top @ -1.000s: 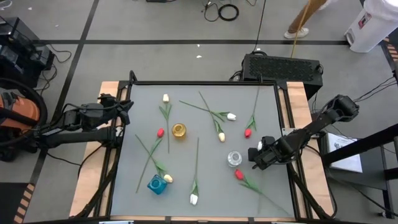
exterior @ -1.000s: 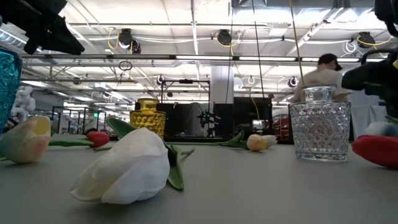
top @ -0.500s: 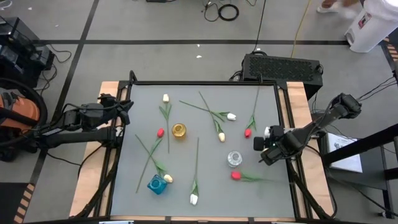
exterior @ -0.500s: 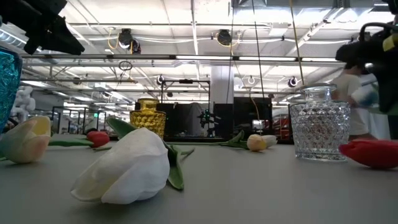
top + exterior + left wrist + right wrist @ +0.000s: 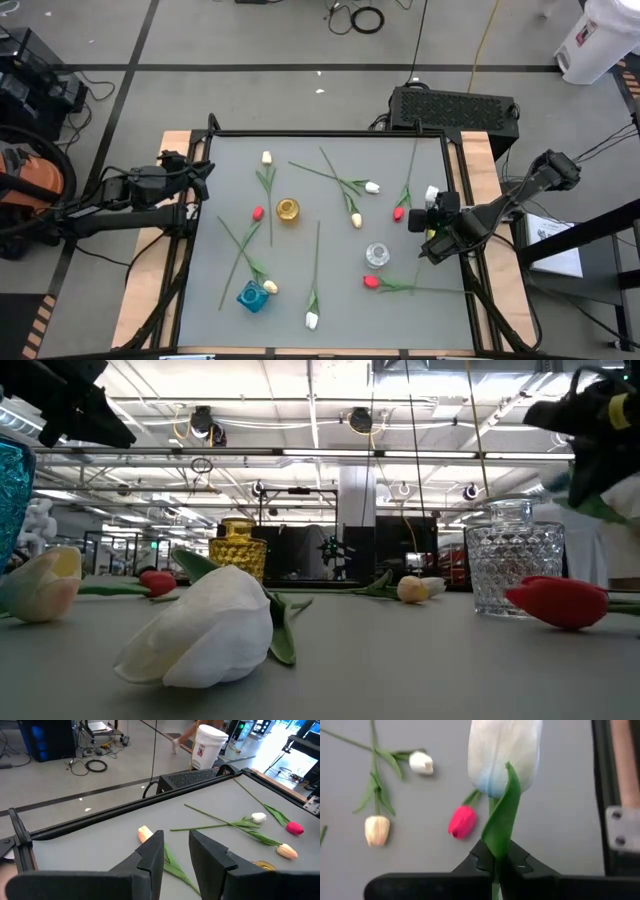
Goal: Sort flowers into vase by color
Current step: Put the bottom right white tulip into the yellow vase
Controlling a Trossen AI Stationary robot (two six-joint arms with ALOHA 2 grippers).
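Tulips with long green stems lie scattered on the grey table: white, red, pale yellow and others. Among them stand a yellow vase, a clear vase and a blue vase. My right gripper hangs above the table's right part, shut on a white tulip. Just below it a red tulip lies on the table. At the table's left edge, my left gripper stands open with nothing between its fingers. My right gripper pinches the white tulip's stem and a leaf between its two fingers, just below the head. The fingers slant down from the table's right side. The head stands out beyond the fingertips, lifted clear of the table; the gripper hides the lower stem.
More tulips lie toward the left: white, red, pale yellow and white. A black box sits behind the far edge. The bare right strip of the table lies under my right arm.
My right gripper has risen and drawn toward the far edge, tipping as it went, with the white tulip in its hold. The red tulip below it has turned on the table: its stem end has swung toward the far edge and its head has slid a little left.
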